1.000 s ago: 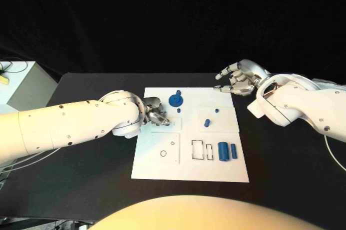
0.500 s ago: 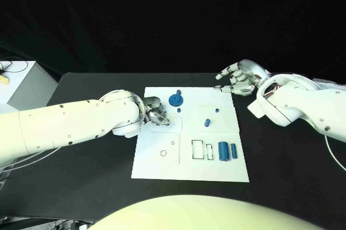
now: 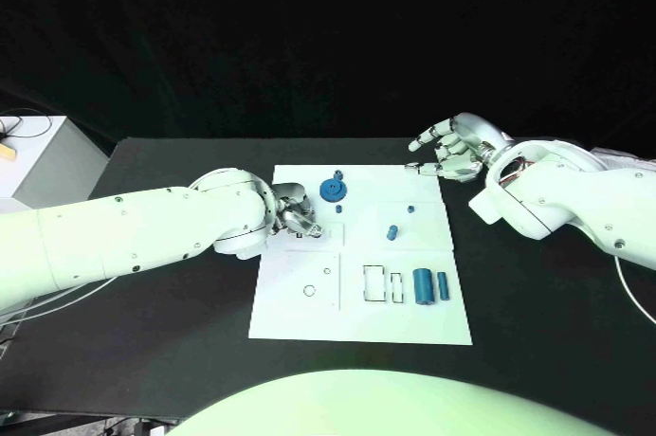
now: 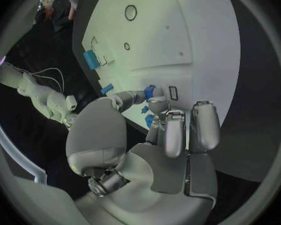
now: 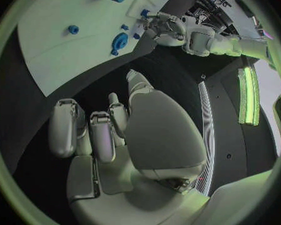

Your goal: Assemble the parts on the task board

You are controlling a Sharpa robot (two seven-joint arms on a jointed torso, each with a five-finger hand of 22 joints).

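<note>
Left hand (image 3: 291, 216) over board (image 3: 315, 313), pinching small part (image 4: 149, 91); right hand (image 3: 451, 150) open, farther off.

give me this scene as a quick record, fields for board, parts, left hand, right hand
board: white task board in the middle of the black table
parts: blue gear-like disc near the far edge; small blue peg mid-board; two blue cylinders lying side by side near the right edge
left hand: left hand over the board's left edge, a small blue part at its fingertips; a grip cannot be confirmed
right hand: right hand above the board's far right corner, fingers apart, holding nothing
</note>
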